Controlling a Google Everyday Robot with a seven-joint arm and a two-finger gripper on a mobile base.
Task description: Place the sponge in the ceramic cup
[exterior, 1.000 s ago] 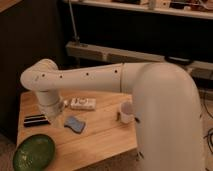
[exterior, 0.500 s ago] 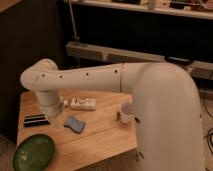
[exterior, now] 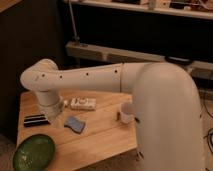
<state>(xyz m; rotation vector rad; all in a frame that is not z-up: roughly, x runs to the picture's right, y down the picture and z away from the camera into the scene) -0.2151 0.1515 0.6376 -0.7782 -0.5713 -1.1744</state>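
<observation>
I see end effector [exterior: 56,114] clenched, high over table [exterior: 100,136] left side, just beside sponge [exterior: 75,124] | sponge flat on table, apart from cup [exterior: 126,112] | cup upright, right of sponge

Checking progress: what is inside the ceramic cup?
Nothing shows in the ceramic cup, though its bottom is hidden. The sponge lies on the table; the gripper, jaws shut, hangs beside it.
</observation>
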